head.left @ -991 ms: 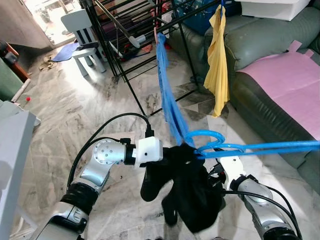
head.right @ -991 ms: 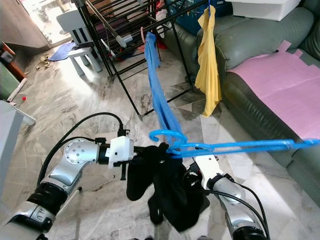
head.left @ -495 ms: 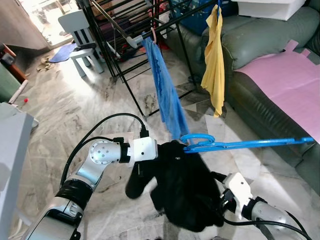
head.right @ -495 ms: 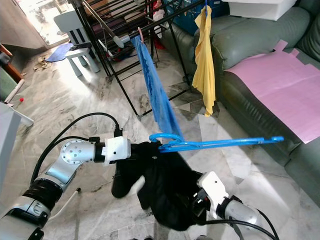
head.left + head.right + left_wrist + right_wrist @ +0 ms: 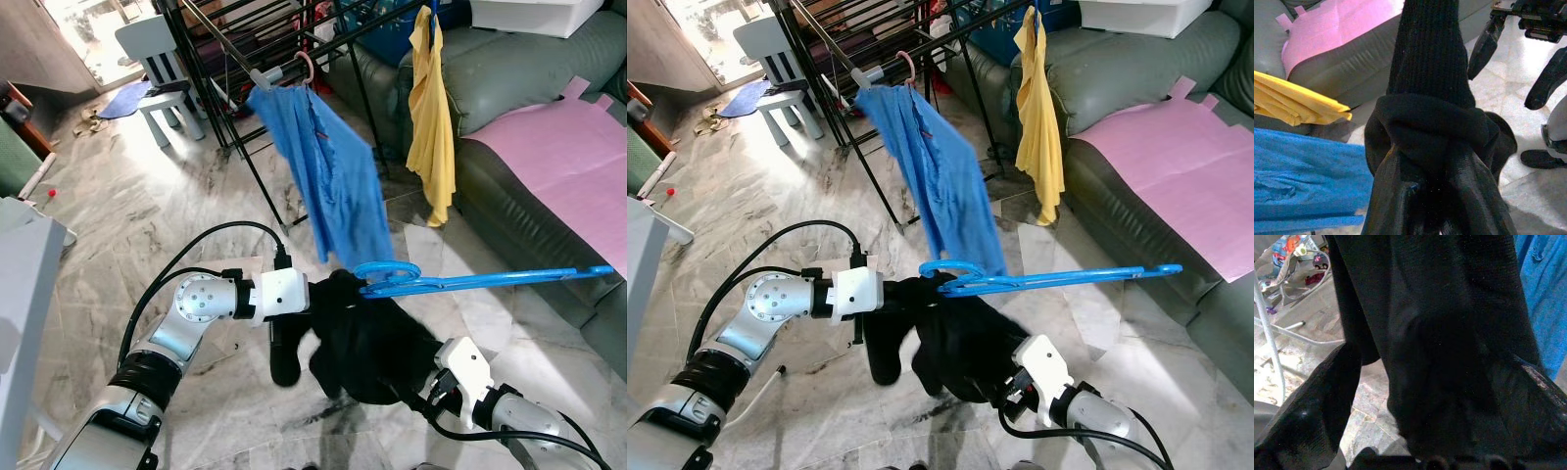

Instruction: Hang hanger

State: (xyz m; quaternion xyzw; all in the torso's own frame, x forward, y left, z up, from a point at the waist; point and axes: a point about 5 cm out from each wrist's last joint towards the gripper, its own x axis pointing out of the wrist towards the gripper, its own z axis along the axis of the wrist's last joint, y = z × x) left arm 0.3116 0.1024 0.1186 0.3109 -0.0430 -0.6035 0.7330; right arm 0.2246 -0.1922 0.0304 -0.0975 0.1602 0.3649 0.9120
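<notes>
Since half a second ago, blue shirt (image 5: 328, 176) on the rack has swung out and opened wide; black garment (image 5: 377, 343) has bunched up shorter under the hanger, and the right arm sits about as high as before.

Left claw (image 5: 1437, 196): pressed together, pinching a knot of the black garment just at its tips. Blue hanger (image 5: 470, 282) runs from its hook, right beside this claw, out level toward the sofa (image 5: 529, 166).

Drying rack (image 5: 255, 59): well ahead of both claws, carrying the blue shirt and, further along, a yellow shirt (image 5: 434, 127).

Right claw (image 5: 1415, 431): low, beneath the garment, its view smothered in black cloth; cannot tell whether its fingers are spread or pinching.

Risks, as judged: garment looks only loosely draped, so lifting toward the rail could let it slide off the hanger. Long hanger arm may snag the swinging blue shirt.

Containers: white box (image 5: 549, 15) on the sofa back; contents hidden.
</notes>
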